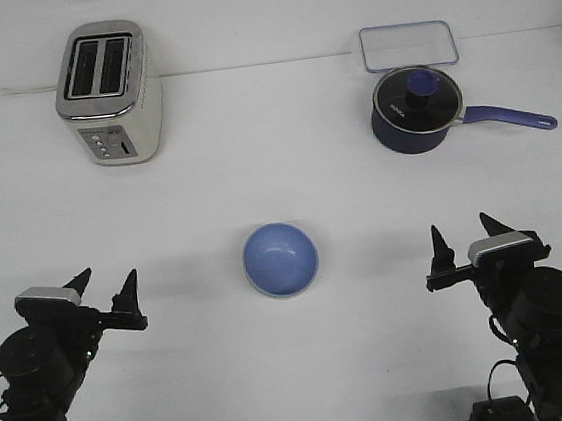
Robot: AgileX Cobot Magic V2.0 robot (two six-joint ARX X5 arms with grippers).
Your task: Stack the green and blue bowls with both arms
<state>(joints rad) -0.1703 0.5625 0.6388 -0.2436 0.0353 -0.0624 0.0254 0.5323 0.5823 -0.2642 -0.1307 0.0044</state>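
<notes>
The light blue bowl (280, 258) sits upright at the middle of the white table. A thin pale greenish rim (256, 286) shows under its lower left edge, so it seems to rest inside the green bowl, which is otherwise hidden. My left gripper (107, 277) is open and empty, raised at the front left, well apart from the bowls. My right gripper (460, 224) is open and empty at the front right, also well apart from them.
A silver and cream toaster (108, 93) stands at the back left. A dark navy pot (413, 108) with a lid and a long handle stands at the back right. A clear flat rectangular tray (410, 46) lies behind it.
</notes>
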